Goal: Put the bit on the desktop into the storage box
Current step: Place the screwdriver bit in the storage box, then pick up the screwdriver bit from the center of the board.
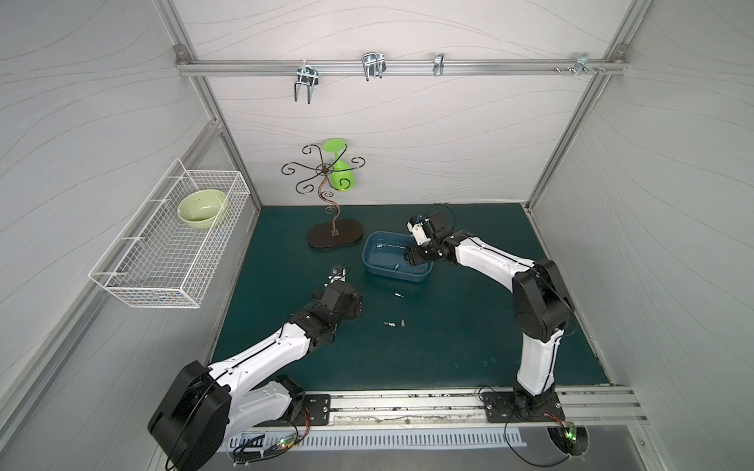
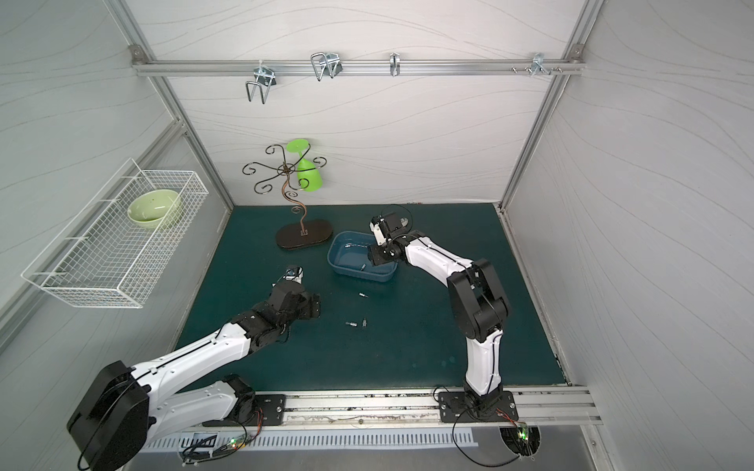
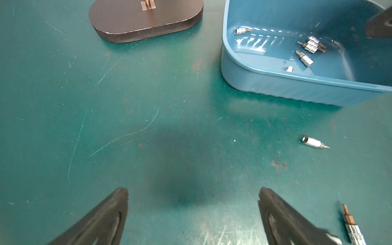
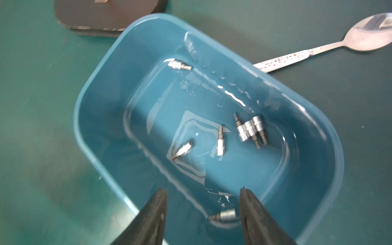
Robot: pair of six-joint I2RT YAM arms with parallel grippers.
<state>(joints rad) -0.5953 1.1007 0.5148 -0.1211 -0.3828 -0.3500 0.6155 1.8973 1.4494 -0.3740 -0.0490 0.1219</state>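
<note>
My left jaws: I'm holding them spread wide, empty, low over bare bench (image 1: 449,346) at front-left. Just right of them two bits are lying side by side, not quite touching: bit A (image 1: 390,324) and bit B (image 1: 404,321). A third bit (image 1: 398,294) is lying farther back, alone, between that pair and the box (image 1: 387,276). It's near the front wall but apart from it. So three bits are lying outside the box.

Box is sitting mid-bench with seven bits lying on its floor: a bunch of three (image 4: 251,129) and four singles.

My right jaws: I'm hovering them over the box's right end, parted, gripping nothing. One loose bit (image 4: 224,215) is lying just beside one finger.

Behind the box a spoon (image 4: 318,51) is lying on the bench. Stand base (image 1: 335,236) is sitting off the box's far-left corner. Basket (image 1: 171,253) is hanging on the left wall, holding a bowl (image 1: 202,210).
</note>
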